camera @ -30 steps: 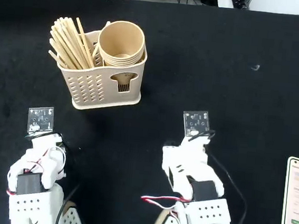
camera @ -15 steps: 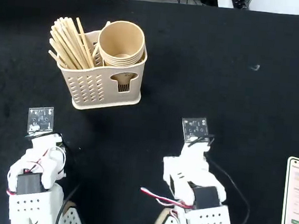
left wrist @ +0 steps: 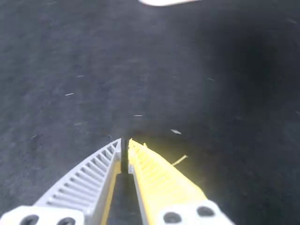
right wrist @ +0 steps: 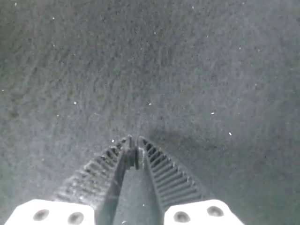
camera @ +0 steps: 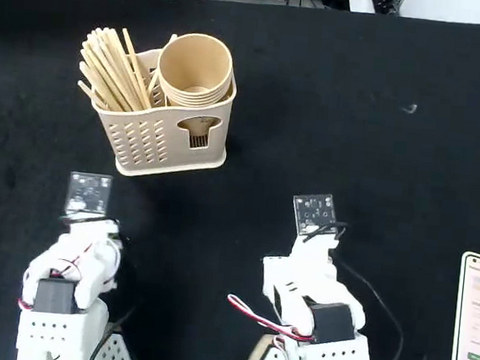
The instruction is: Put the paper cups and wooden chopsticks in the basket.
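Paper cups [camera: 195,69] and chopsticks [camera: 110,70] sit in the basket [camera: 163,143], far left on the tabletop. Left gripper [left wrist: 125,149] and right gripper [right wrist: 135,147]: fingers together, empty, near side. Left arm is closer; basket lies ahead and slightly right of it.

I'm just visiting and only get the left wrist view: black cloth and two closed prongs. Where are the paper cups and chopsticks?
Observer: The high view shows the paper cups stacked inside the basket.
Operator: And the chopsticks?
Observer: The wooden chopsticks stand bundled in that same basket, beside the cups.
Operator: What about the other arm?
Observer: Its own camera shows the right hand shut, holding nothing, over the bare black table.
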Tool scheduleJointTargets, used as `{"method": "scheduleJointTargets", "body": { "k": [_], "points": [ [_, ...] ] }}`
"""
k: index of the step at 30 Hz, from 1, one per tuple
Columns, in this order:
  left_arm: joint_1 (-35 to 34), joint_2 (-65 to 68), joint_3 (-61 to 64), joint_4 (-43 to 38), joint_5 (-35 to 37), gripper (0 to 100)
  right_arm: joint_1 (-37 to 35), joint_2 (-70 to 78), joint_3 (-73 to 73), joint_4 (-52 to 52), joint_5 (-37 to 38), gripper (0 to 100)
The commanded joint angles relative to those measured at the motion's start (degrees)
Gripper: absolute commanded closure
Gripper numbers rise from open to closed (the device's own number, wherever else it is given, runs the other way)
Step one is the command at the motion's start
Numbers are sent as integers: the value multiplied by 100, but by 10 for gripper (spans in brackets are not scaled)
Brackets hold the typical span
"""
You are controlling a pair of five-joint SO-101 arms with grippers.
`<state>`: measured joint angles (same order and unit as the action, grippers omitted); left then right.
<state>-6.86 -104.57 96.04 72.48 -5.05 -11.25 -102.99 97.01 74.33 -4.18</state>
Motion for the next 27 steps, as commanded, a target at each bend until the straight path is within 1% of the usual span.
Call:
{"method": "scheduleJointTargets", "body": {
  "k": [1, 27],
  "points": [
    [119, -35, 127, 18, -35, 963, 114, -549, -40, 44, 0, 984],
    [57, -9, 127, 18, -35, 963, 105, -549, -40, 44, 0, 984]
  ]
}}
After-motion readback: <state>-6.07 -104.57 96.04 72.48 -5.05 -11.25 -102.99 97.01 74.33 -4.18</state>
